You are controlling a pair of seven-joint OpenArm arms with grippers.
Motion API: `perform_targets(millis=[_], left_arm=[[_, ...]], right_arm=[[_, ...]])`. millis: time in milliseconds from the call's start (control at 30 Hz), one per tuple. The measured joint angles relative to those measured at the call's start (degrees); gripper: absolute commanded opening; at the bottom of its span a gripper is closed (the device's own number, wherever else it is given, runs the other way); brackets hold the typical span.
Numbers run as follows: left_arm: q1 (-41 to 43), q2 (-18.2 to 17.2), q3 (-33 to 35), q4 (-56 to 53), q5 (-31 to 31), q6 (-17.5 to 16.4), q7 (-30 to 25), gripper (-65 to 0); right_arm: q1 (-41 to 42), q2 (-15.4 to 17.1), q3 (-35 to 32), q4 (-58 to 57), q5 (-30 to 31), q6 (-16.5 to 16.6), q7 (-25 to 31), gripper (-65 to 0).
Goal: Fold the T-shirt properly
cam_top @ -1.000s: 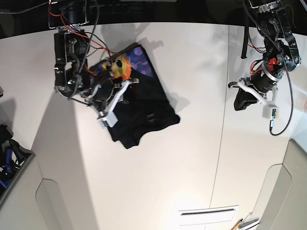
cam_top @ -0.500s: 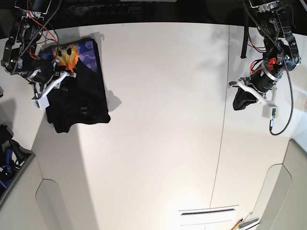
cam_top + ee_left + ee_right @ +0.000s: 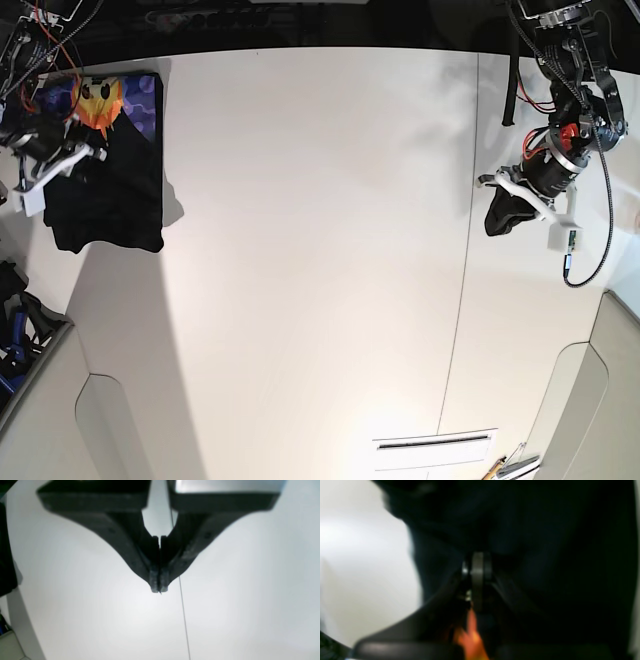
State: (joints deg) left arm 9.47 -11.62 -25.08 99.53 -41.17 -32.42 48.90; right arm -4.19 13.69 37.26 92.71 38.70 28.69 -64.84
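Base view: T-shirt on white table's left edge.

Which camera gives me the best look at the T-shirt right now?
The base view: the folded black T-shirt lies at the table's far left corner, sun print showing. The right wrist view shows only blurred dark cloth with an orange bit; the left wrist view shows just a strip of it.

White table, thin seam; white slotted panel, maybe vent, near front edge.
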Motion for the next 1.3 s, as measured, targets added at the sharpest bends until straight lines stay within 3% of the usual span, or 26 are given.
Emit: perform_targets(millis=[167, 300, 467, 633, 767, 900, 1067, 1200, 1300], left_arm=[[-0.13, -5.29, -0.50, 1.92, -3.10, 0.04, 2.49, -65.0], [2.47, -6.78, -5.25, 10.62, -6.80, -0.07, 7.85, -65.0], [12.44, -6.64, -13.79, 20.37, -7.54, 0.00, 8.04, -65.0], [25.22, -6.32, -20.96, 23.45, -16.00, -0.26, 13.14, -65.0], [36.70, -4.61, -22.08, 23.43, -22.58, -2.58, 16.13, -65.0], [47.56, -5.49, -21.11, 22.62, -26.73, -4.07, 16.65, -65.0], [53.99, -12.07, -14.40, 15.37, -26.03, -6.75, 14.99, -65.0], [55.39, -17.38, -2.84, 0.00, -18.99, -7.10, 5.92, -65.0], [53.79, -20.46, 7.23, -13.46, -13.81, -6.97, -6.05, -65.0]], right_arm=[[5.25, 0.07, -0.04, 11.13, 4.28, 2.38, -0.17, -65.0], [1.40, 1.90, -0.07, 21.03, 5.95, 2.45, -2.71, -65.0], [-11.61, 0.81, 0.02, 32.22, 7.50, 2.19, -4.02, -65.0], [-27.71, -0.11, -0.20, 38.82, 9.44, 2.38, -5.73, -65.0], [-39.32, 0.15, -0.13, 38.38, 9.57, 2.40, -6.82, -65.0], [-49.31, 1.31, -1.03, 36.37, 12.66, 3.04, -6.29, -65.0], [-53.72, 6.82, -6.34, 28.17, 11.80, 3.37, -3.96, -65.0], [-53.57, 11.13, -15.34, 13.40, 7.30, 4.28, 0.59, -65.0], [-52.74, 14.64, -23.61, -0.42, 3.56, 4.20, 9.92, -65.0]])
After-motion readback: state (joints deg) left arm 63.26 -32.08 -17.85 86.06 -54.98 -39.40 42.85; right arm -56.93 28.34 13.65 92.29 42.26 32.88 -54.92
